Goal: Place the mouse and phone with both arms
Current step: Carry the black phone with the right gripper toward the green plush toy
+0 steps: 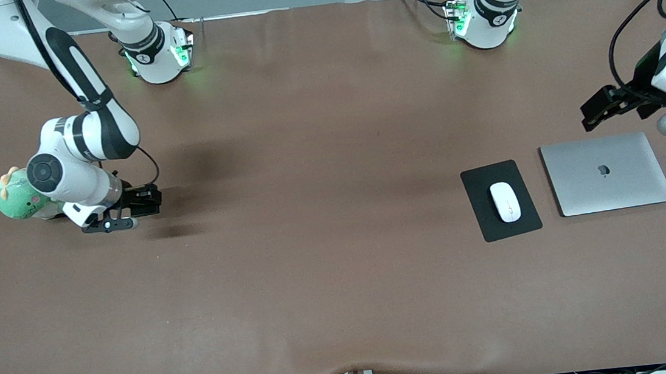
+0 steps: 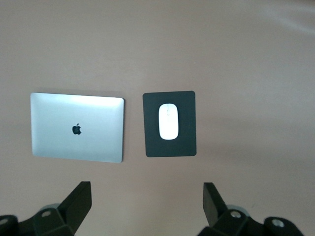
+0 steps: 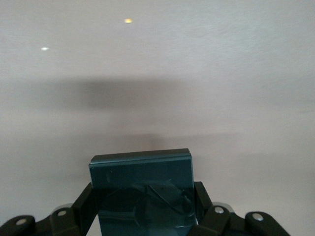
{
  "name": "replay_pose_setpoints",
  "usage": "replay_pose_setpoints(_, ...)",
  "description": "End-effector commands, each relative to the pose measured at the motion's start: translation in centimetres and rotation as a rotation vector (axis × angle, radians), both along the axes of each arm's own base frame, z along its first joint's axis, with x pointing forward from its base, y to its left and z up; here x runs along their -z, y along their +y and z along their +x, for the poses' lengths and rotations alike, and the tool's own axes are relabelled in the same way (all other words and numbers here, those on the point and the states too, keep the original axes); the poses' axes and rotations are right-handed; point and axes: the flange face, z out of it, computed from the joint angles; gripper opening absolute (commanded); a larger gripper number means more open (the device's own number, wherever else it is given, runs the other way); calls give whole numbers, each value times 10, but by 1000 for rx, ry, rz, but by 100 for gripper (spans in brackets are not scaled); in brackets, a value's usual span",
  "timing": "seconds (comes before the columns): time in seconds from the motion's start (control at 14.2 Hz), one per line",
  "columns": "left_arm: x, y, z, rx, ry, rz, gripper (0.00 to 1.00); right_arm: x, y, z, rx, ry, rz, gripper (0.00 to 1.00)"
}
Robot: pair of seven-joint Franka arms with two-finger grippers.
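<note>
The white mouse (image 1: 505, 201) lies on a black mouse pad (image 1: 479, 185) toward the left arm's end of the table; it also shows in the left wrist view (image 2: 169, 121). My left gripper (image 1: 593, 112) is open and empty, over bare table beside the laptop; its jaws stand wide apart in the left wrist view (image 2: 146, 189). My right gripper (image 1: 148, 203) is shut on the phone (image 3: 140, 169), a dark glossy slab held between both fingers, low over the table toward the right arm's end. In the front view the phone (image 1: 150, 200) shows only as a dark block at the gripper.
A closed silver laptop (image 1: 606, 173) lies beside the mouse pad, toward the left arm's end. A green plush toy (image 1: 19, 196) sits by the right arm's wrist. The brown table cover (image 1: 326, 242) spreads between the two arms.
</note>
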Motion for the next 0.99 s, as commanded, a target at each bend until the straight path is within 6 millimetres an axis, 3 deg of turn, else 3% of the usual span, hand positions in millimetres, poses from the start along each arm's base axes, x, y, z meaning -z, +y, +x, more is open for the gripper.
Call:
replay_pose_setpoints(0.0,-11,5,-11,14,-1,-11,100,2,-31,-14,-49,-21,-3,0)
replay_pose_setpoints(0.21,-11,6,-8,15,-6,-12,100,21,-41,-28,-39,-26,-1,0)
replay_pose_setpoints(0.56,-15,3,-11,23,-13,-9,100,48,-46,-34,-26,-33,-1,0)
replay_pose_setpoints(0.7,-28,-12,-20,58,-38,-1,100,53,-51,-36,-17,-24,0,0)
replay_pose_setpoints(0.78,-28,-18,-22,68,-38,8,100,55,-51,-36,-15,-18,1,9)
replay_pose_setpoints(0.85,-29,-11,-23,61,-34,9,100,55,-51,-36,-16,-11,2,43)
replay_pose_setpoints(0.92,-32,-4,-27,72,-33,11,100,54,-49,-35,-21,-8,3,99)
